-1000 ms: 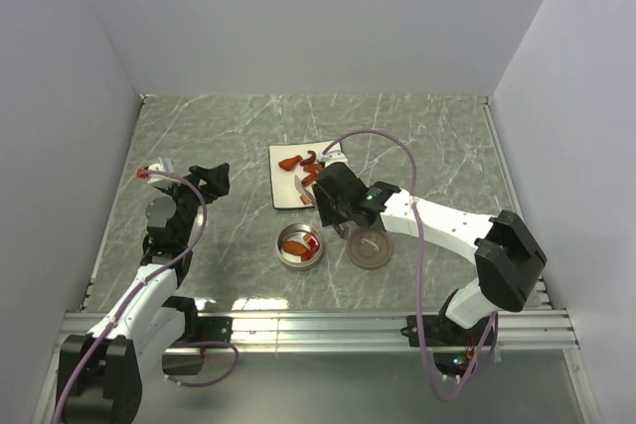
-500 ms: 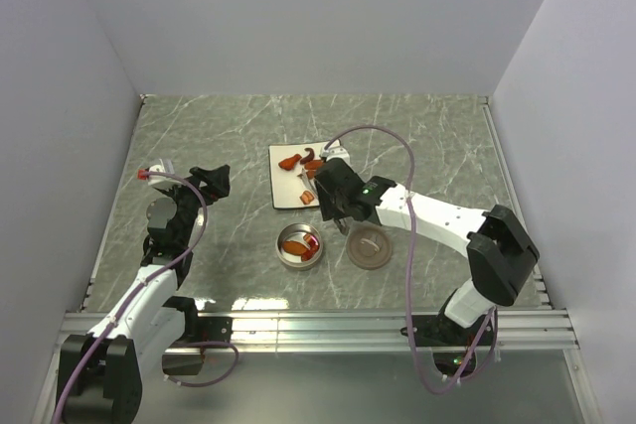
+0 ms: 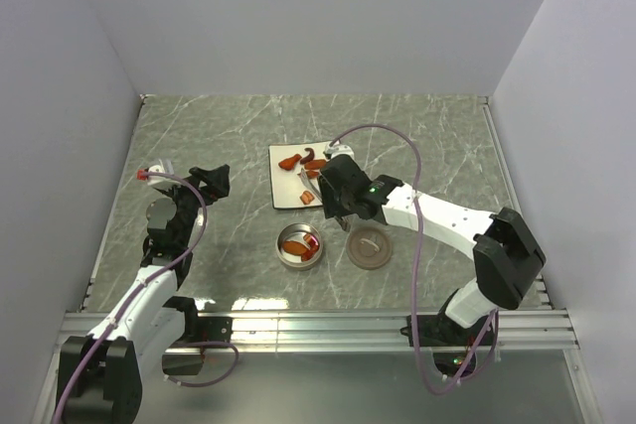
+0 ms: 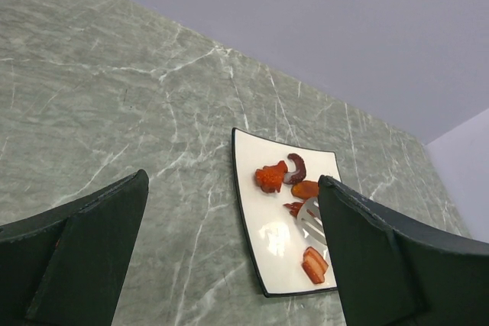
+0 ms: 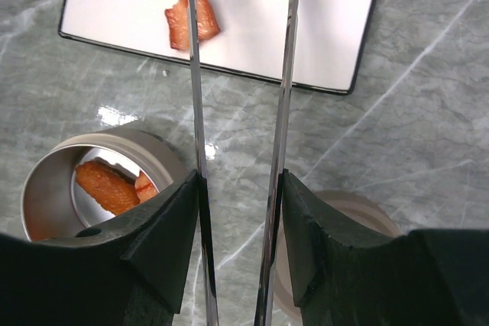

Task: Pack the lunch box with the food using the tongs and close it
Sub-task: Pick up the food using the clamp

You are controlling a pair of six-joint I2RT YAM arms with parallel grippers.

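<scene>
The tongs run up between my right gripper's fingers, which are shut on the two slim metal arms. Their tips leave the top of the right wrist view. From the left wrist view a slotted tongs tip hovers at the white plate, among food. One orange piece lies on the plate beside the left tong arm. The lunch box, a round silver tin, holds food. Its brown lid lies to its right. My left gripper is open and far left.
The white square plate sits just beyond the tin on the marble table. Grey walls close in the table on three sides. A metal rail runs along the near edge by the arm bases.
My right gripper with the tongs has shifted a little away from the tin and lid, toward the plate. The left arm has not moved.
</scene>
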